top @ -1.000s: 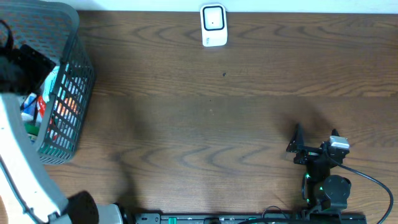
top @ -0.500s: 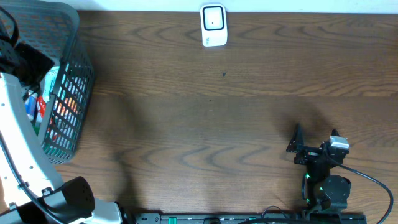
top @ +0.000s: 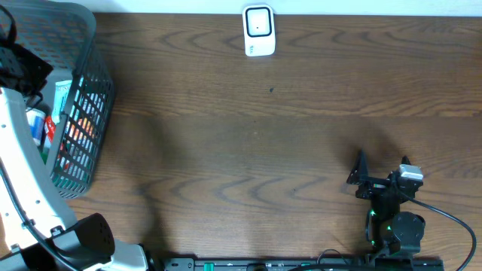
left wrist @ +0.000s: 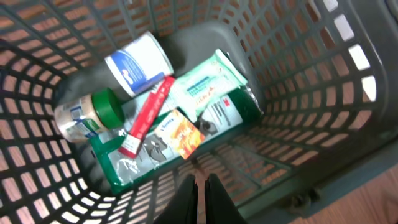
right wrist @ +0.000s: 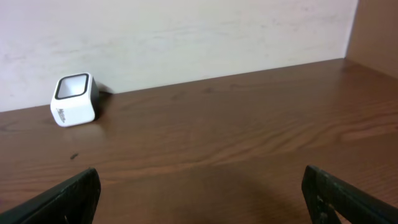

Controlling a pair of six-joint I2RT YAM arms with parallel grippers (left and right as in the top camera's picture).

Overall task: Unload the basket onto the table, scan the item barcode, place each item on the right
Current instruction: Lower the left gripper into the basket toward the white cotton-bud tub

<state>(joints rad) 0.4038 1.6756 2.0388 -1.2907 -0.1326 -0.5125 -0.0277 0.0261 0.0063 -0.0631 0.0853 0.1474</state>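
My left gripper [left wrist: 200, 182] hangs above the grey mesh basket [left wrist: 298, 74] with its jaws shut together and nothing between them. Well below its tips lie a green packet [left wrist: 214, 93], a small orange box [left wrist: 181, 134], a red tube [left wrist: 146, 115], a white-and-blue can [left wrist: 138, 62] and a jar with a green lid [left wrist: 87, 115]. The white barcode scanner [top: 258, 31] stands at the table's far edge, also seen as the scanner [right wrist: 73, 99] from the right wrist. My right gripper [right wrist: 202, 193] stands open low over bare table at the front right.
The basket [top: 90, 45] fills the far left corner of the wooden table [top: 248, 135]. The left arm's white link [top: 22, 173] rises along the left edge. The right arm [top: 392, 192] and its cable sit at the front right.
The left gripper's jaws have closed above the basket, with nothing seen caught between them. The left arm shifted slightly. The right arm has not moved.
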